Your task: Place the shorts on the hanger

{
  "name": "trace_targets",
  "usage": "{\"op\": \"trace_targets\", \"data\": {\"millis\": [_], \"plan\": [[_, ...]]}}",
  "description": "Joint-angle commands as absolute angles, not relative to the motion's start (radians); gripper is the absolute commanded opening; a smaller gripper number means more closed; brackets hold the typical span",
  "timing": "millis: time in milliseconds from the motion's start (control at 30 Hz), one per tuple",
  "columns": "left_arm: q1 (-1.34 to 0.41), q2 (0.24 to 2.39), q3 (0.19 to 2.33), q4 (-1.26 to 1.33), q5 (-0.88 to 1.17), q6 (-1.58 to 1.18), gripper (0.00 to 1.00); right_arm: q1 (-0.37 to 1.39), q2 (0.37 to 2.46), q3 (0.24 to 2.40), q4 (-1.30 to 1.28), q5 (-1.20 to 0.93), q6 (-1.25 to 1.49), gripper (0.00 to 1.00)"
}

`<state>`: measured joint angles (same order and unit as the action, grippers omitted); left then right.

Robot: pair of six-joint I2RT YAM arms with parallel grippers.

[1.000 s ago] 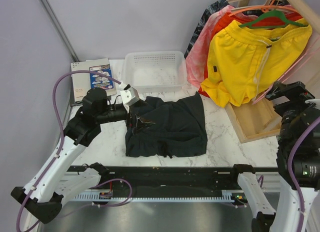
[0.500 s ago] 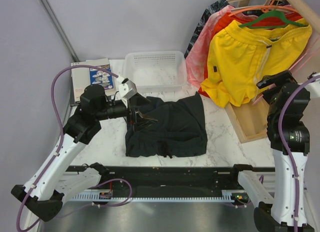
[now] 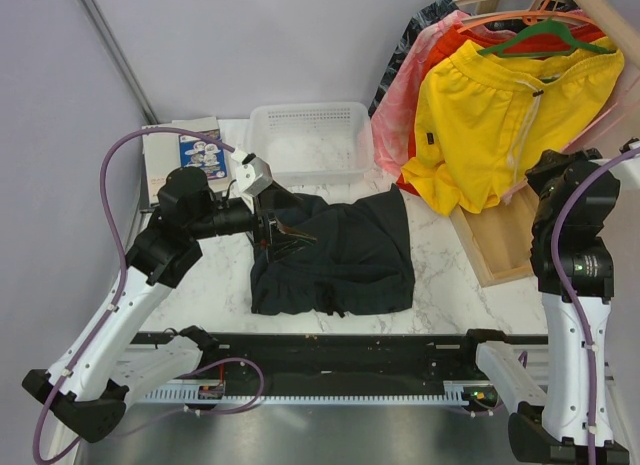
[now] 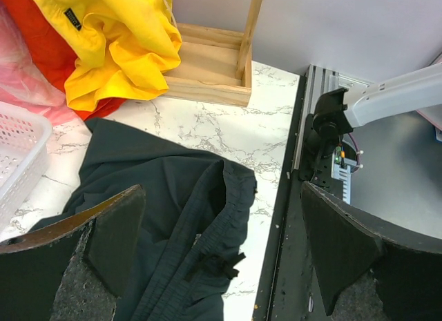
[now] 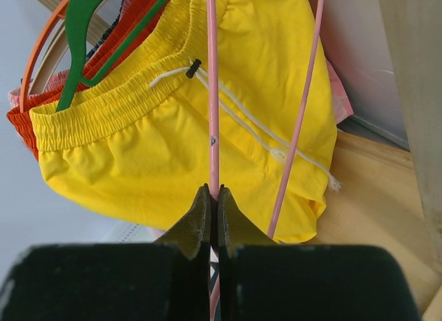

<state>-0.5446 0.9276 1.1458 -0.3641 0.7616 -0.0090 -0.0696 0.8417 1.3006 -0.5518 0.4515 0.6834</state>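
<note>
From above, my left gripper [image 3: 283, 235] hangs spread over the left edge of the shorts [image 3: 345, 250], which lie flat mid-table just in front of the white basket [image 3: 310, 140], their long axis running left to right and the drawstring at the near edge. Through my left wrist, the fingers stand wide apart over the dark fabric; I cannot tell whether the tips touch it. Through my right wrist, my right gripper [image 5: 213, 191] is pressed together on one thin rod of the pale-pink hanger [image 5: 213, 93], which runs straight away from the fingertips across the yellow shorts [image 5: 152, 141].
</note>
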Motion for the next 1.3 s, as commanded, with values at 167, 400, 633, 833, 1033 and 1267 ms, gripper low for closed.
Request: {"op": "trace_targets", "data": {"millis": [167,400,633,833,1033,1267], "plan": [[-0.541,0.933,1.167,-0.336,0.773,-0.025,0.99,-0.075,0.828,1.278,-0.345,0.404,0.598,0.00],[-0.541,0.930,1.166,-0.334,0.759,-0.015,1.00,-0.075,0.828,1.298,-0.327,0.292,0.598,0.00],[-0.541,0.924,1.138,-0.333,0.732,-0.006,0.99,-0.075,0.761,1.235,-0.347,0.049,0.562,0.00],[-0.541,0.931,1.126,-0.339,0.710,-0.002,0.99,-0.075,0.623,1.155,-0.523,-0.033,0.542,0.00],[-0.541,0.901,1.074,-0.316,0.765,0.031,0.99,-0.075,0.360,1.072,-0.624,-0.469,0.224,0.00],[-0.540,0.726,0.858,-0.011,0.720,0.020,1.00,-0.164,0.300,1.109,-0.866,-1.029,-0.038,0.00]]}}
